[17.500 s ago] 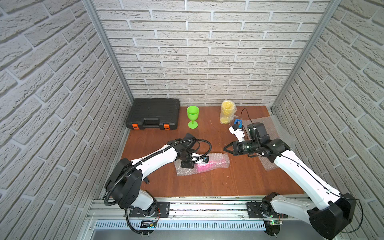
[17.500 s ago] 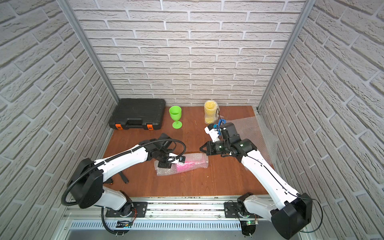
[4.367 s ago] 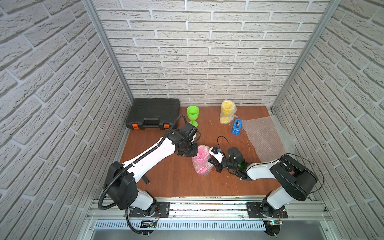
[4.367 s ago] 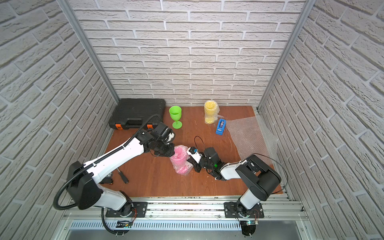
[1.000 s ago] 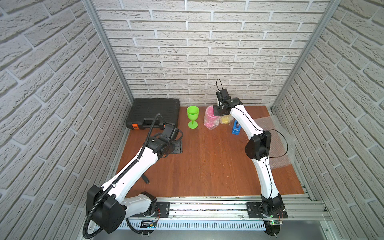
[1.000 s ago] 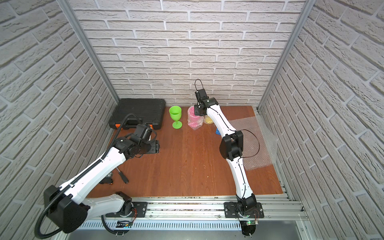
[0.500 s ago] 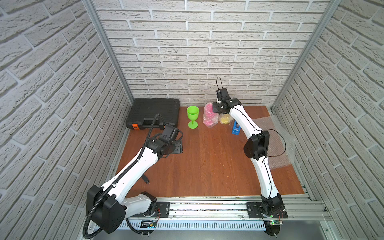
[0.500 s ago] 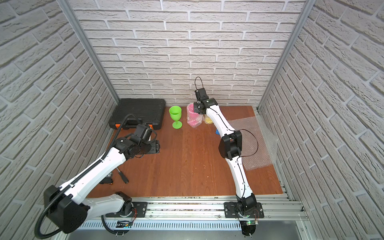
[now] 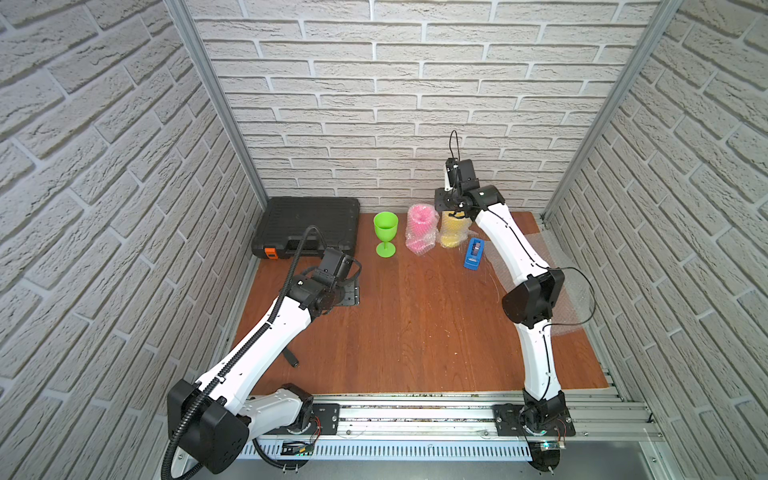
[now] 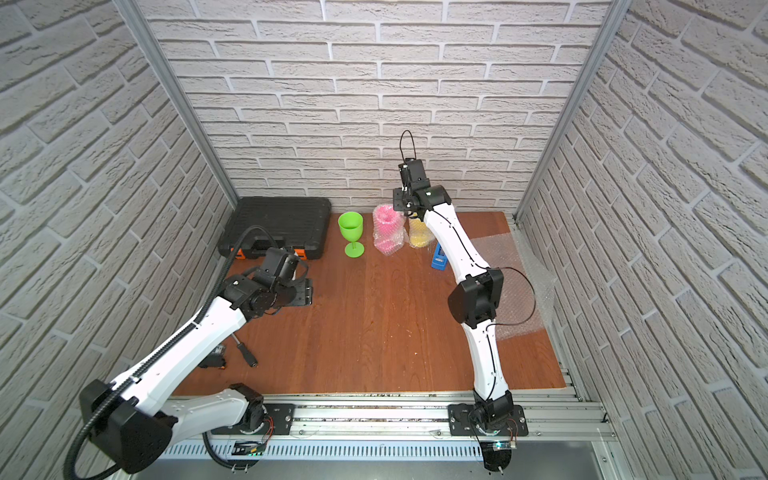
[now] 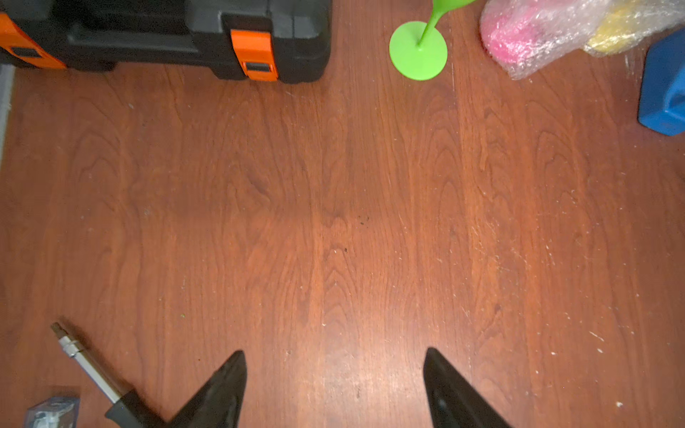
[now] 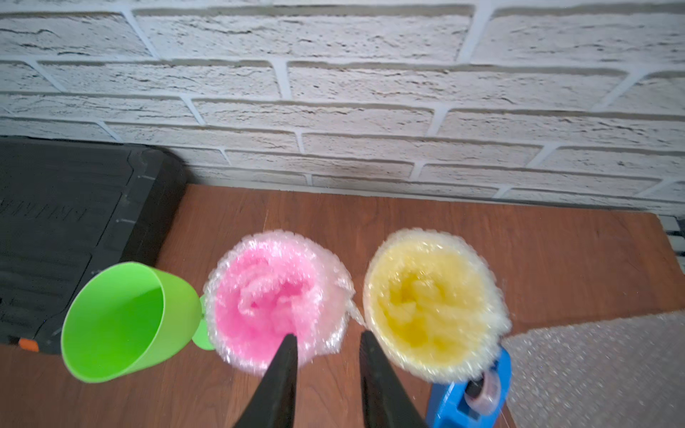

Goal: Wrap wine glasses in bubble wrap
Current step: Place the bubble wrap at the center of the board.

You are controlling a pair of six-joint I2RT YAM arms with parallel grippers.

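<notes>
The right arm reaches to the back wall, wrist bent down; the right gripper [image 12: 328,333] hangs parted and empty above the gap between the hot pink plastic goblet [image 9: 420,228] and the yellow plastic goblet [image 9: 453,232], both upright in clear bubble wrap [image 12: 335,274]. The lime green plastic goblet [image 9: 385,227] stands beside the pink one. The left arm is half stretched, the left gripper [image 11: 334,350] spread wide, empty, over the wooden table [image 9: 415,324]
</notes>
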